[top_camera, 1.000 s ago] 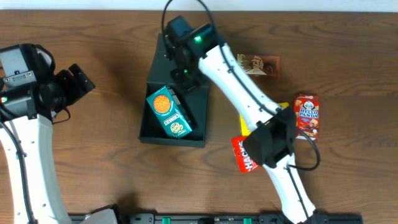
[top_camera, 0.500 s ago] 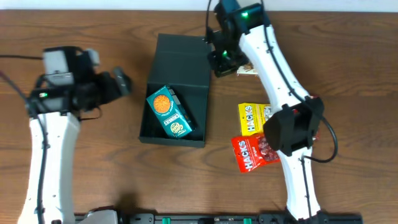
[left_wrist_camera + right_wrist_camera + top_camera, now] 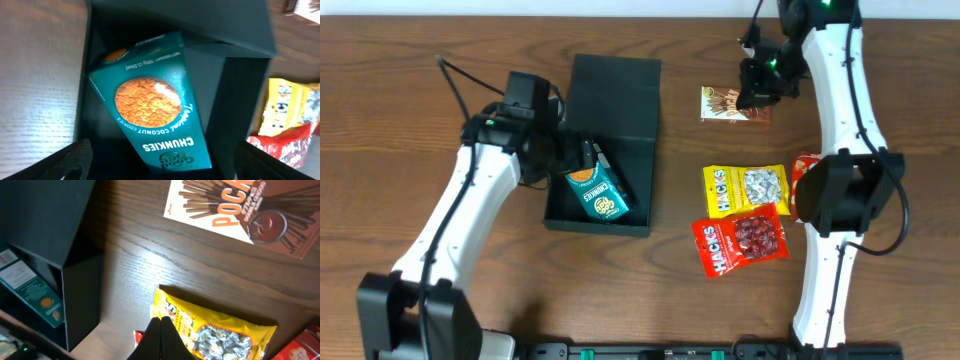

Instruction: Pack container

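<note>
The container (image 3: pixel 630 195), a dark box with its flap lid (image 3: pixel 616 88) standing open at the far side, lies left of centre. A teal Chunkies cookie box (image 3: pixel 596 190) lies slanted inside it. My left gripper (image 3: pixel 578 160) hovers open over the container's left half; in the left wrist view its fingers (image 3: pixel 75 156) straddle the cookie box (image 3: pixel 150 105) without touching it. My right gripper (image 3: pixel 752 92) is shut on nothing, above the table beside a brown Pocky box (image 3: pixel 735 104). Its closed fingertips (image 3: pixel 161 339) point at the edge of a yellow bag (image 3: pixel 220 332).
Right of the container lie a yellow Hacks bag (image 3: pixel 746 188) and a red Hacks bag (image 3: pixel 740 243). A red Hello Panda box (image 3: pixel 806 166) is mostly hidden behind the right arm. The Pocky box (image 3: pixel 240 207) lies flat at the back.
My left arm has swung in from the far left to above the container. My right arm has moved right, from the lid to the Pocky box.
</note>
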Robot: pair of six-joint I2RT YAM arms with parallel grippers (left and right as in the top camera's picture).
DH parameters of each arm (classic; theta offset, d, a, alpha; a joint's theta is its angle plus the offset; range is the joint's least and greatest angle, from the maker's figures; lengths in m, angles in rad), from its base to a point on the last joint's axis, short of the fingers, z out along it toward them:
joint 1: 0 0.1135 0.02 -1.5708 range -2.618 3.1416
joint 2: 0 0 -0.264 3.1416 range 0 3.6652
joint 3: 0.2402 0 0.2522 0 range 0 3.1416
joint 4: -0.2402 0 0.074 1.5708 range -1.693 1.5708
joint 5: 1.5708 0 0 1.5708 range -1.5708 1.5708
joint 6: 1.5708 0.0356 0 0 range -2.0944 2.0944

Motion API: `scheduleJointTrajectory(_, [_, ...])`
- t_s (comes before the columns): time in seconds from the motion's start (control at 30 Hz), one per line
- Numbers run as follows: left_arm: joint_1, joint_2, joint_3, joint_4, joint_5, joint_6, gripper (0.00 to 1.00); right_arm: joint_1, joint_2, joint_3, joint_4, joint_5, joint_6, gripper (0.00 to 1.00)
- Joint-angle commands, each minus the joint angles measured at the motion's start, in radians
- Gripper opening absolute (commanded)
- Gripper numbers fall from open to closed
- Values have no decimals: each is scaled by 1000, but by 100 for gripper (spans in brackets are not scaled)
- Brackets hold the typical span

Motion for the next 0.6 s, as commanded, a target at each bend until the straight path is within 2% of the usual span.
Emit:
scheduleJointTrajectory(0.0, [-5,35,-6,-2,-67,-131,91,8,-20,16,-4,-60,-32,1])
scheduleJointTrajectory(0.23, [-26,70,-6,-5,-59,-317,91,14,-20,16,4,-51,-32,1])
scheduleJointTrajectory(0.4, [-84,69,-6,-61,-44,-434,92,17,-20,16,3,-38,-32,2])
scheduleJointTrajectory(0.57, [-139,70,-8,-98,-155,-532,97,17,-20,16,3,-38,-32,2])
